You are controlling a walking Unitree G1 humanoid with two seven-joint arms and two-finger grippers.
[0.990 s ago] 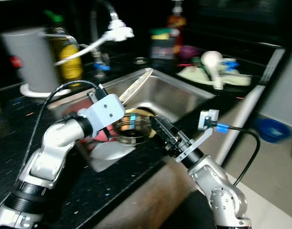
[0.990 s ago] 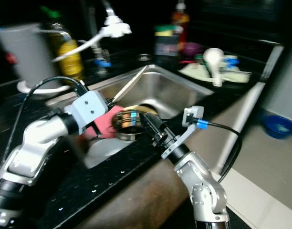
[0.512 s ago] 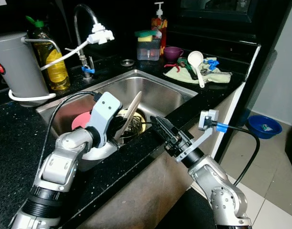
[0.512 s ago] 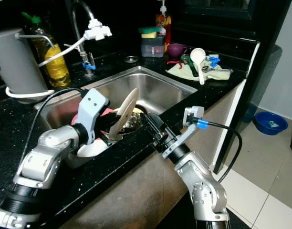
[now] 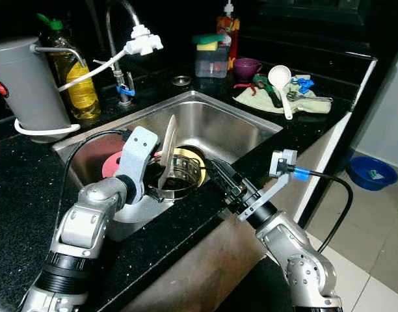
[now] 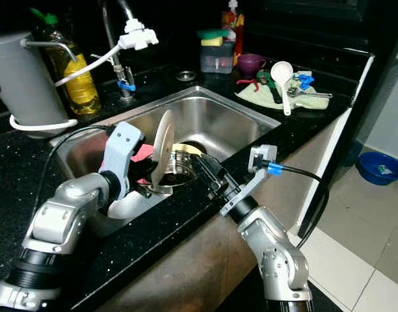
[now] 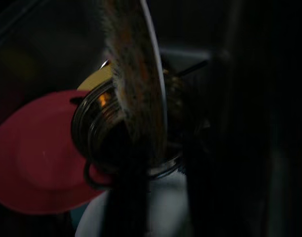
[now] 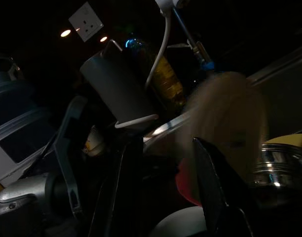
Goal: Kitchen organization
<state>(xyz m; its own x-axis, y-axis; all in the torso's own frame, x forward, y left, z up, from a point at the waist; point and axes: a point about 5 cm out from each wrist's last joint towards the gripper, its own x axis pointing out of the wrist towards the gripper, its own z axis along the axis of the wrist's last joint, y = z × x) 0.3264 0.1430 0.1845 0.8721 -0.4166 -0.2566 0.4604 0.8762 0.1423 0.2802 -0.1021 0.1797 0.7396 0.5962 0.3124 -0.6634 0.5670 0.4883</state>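
The plate (image 5: 168,151) stands on edge in my left gripper (image 5: 155,188), clamped at its lower rim and rising almost upright above the fingers, inside the sink (image 5: 241,127). I see it in the left wrist view as a thin pale edge (image 7: 153,89) running straight up from between the dark fingers. Directly beyond that gripper sits a metal pot (image 5: 183,177) with a yellow dish (image 5: 189,156) behind it; a red plate (image 5: 112,166) lies on the far side of the wrist, and a white bowl (image 5: 142,208) rests under the forearm, near the sink's front wall.

My right gripper (image 5: 220,177) hovers at the front edge of the sink, pointing at the pot and the plate, close to them but holding nothing. In the right wrist view its two fingers (image 8: 217,192) stand spread apart, with the blurred plate (image 8: 225,118) beyond them.

Well beyond both grippers, on the counter (image 5: 17,175), I can make out a grey water filter, an oil bottle (image 5: 72,75), the tap (image 5: 124,39), and a white ladle (image 5: 281,81) on a cloth (image 5: 316,106).
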